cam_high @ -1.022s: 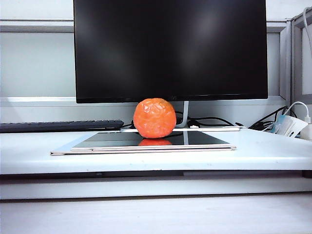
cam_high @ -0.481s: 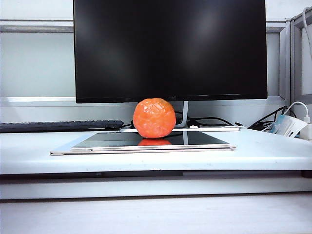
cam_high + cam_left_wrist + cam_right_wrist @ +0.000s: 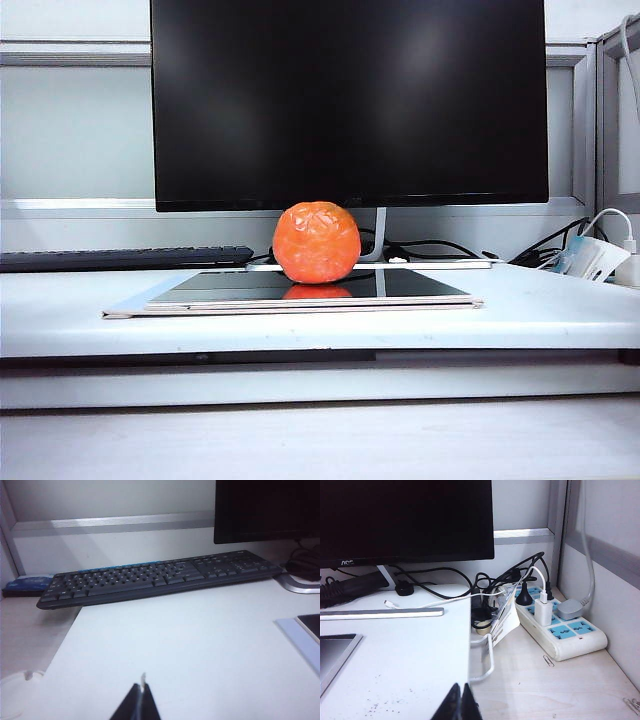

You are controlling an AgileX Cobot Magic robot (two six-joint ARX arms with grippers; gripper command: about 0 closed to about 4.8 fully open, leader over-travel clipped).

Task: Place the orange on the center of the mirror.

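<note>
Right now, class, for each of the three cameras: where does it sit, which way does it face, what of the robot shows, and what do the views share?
Exterior view: low at the table's front edge, facing the orange on the mirror before the monitor; no arm shows.
Left wrist view: on the left arm, facing the keyboard; the left gripper shows, jaws shut.
Right wrist view: on the right arm, facing the power strip; the right gripper shows, jaws shut.
Shared: monitor and mirror appear in all three.

Black monitor (image 3: pixel 350 100) upright at back; keyboard (image 3: pixel 160 577) left; power strip (image 3: pixel 560 627), cables (image 3: pixel 495 582) right
</note>
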